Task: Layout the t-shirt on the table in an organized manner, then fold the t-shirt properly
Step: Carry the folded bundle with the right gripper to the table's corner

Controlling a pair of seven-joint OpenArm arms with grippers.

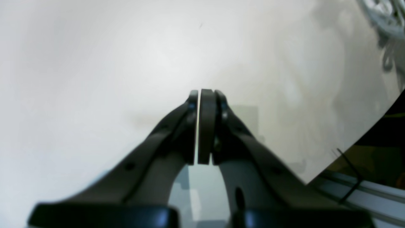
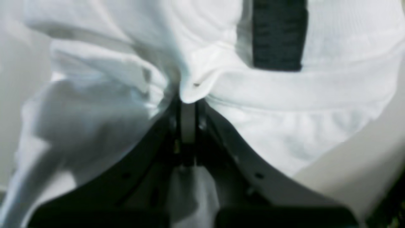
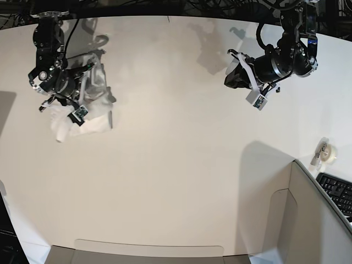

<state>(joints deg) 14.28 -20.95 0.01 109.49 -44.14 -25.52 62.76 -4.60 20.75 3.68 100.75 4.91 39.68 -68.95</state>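
**One shirt bunched at the table's far corner, in the right claw**

The single t-shirt (image 3: 88,107) hangs as a crumpled bundle from the right gripper (image 2: 188,104) over the table (image 3: 176,181), near the far edge on the base view's left. The bundle runs longer from the far edge toward the near side, its lowest folds touching or almost touching the tabletop; which end is collar or hem cannot be told. The right claw is pressed together on a fold of white cloth, seen up close in the right wrist view, where a dark rectangular patch (image 2: 278,34) shows on the fabric, cut off by the top edge. The print is hidden.

Two arms are in view. The left gripper (image 1: 205,95) hangs over bare tabletop, well apart from the shirt, its fingers pressed together on nothing. A roll of tape (image 3: 329,152) and a keyboard (image 3: 336,192), cut off, sit at the right.
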